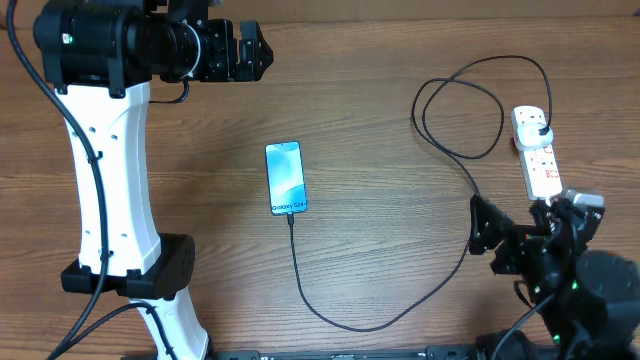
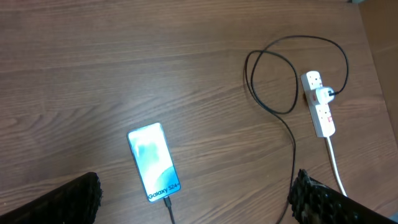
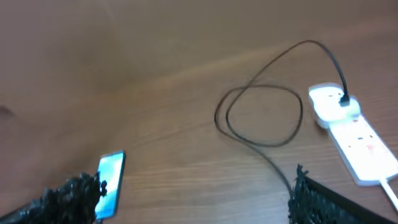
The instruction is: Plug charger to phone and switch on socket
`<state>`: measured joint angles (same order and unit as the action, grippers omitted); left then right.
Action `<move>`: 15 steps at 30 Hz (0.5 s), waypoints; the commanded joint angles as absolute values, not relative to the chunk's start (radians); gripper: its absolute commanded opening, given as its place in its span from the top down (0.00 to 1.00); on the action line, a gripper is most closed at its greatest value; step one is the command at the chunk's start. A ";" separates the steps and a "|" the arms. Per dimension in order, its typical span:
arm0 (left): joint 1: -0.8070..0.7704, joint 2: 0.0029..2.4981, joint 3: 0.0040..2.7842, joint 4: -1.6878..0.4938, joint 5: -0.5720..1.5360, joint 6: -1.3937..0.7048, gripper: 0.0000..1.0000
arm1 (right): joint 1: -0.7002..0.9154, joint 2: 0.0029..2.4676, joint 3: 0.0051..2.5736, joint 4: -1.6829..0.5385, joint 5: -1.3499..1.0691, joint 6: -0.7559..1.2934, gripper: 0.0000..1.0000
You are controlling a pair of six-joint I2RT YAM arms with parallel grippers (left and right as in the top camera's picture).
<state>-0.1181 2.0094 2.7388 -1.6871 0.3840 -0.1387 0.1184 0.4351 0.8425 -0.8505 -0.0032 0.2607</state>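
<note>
The phone (image 1: pixel 285 178) lies flat at the table's middle, its light blue screen lit with "Galaxy" text at the near end. The black charger cable (image 1: pixel 345 318) is plugged into that end, curves right and loops (image 1: pixel 462 118) up to its black plug (image 1: pixel 541 132) in the white socket strip (image 1: pixel 535 152). The phone (image 2: pixel 153 161), cable (image 2: pixel 292 149) and socket (image 2: pixel 318 112) also show in the left wrist view. My left gripper (image 1: pixel 250 52) is open and empty, far up left. My right gripper (image 1: pixel 490 240) is open and empty, below the socket. The right wrist view shows the phone (image 3: pixel 112 177) and the socket (image 3: pixel 348 134).
The socket's thick white cord (image 2: pixel 336 165) runs toward the near right. The left arm's white column and black base (image 1: pixel 130 270) stand at the left. The table's right edge (image 2: pixel 379 68) lies just past the socket.
</note>
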 commanded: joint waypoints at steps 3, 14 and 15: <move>-0.122 2.016 2.747 -1.689 0.378 -0.127 0.00 | 0.115 0.260 0.564 -0.565 0.010 0.255 0.00; -0.122 2.016 2.747 -1.689 0.378 -0.127 0.00 | 0.116 0.002 0.061 -0.154 0.006 0.261 0.00; -0.122 2.016 2.747 -1.689 0.378 -0.127 0.00 | 0.116 0.002 0.040 -0.134 0.007 0.262 0.00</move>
